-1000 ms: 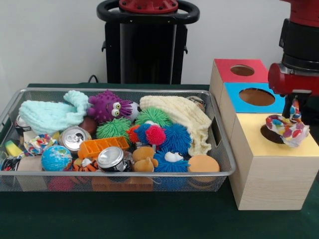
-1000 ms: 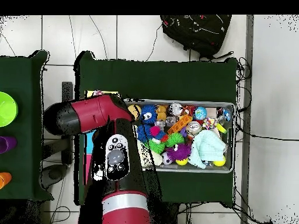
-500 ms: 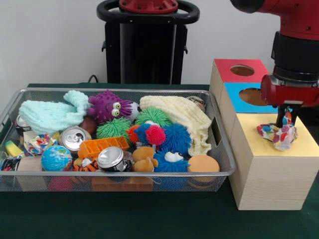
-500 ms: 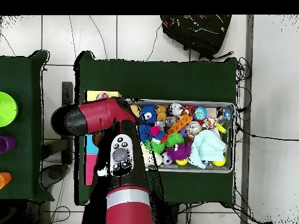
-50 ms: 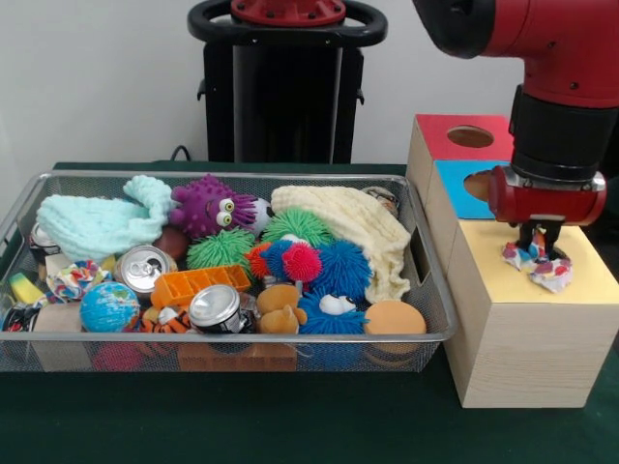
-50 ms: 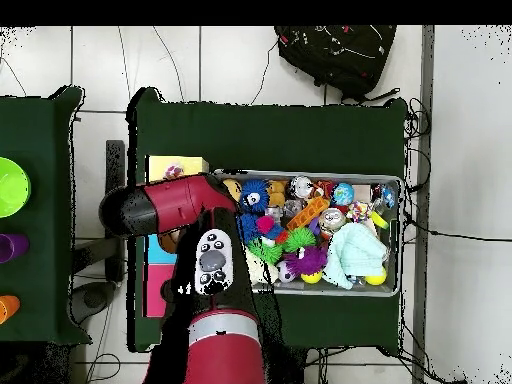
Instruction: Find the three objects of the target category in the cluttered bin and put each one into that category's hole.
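From the wire bin (image 5: 426, 333) at left, packed with toys and cans, we move right to the yellow box top (image 5: 590, 280), where the multicoloured cloth bundle (image 5: 538, 268) sits directly beneath the gripper (image 5: 539, 242), whose fingers appear closed narrowly on its upper edge.

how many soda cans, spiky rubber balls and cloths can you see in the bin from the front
Soda cans: 2, one and another nearer the front.
Spiky rubber balls: 6, purple, green, green, red-and-blue, blue, blue.
Cloths: 2, mint and cream.
Total: 10
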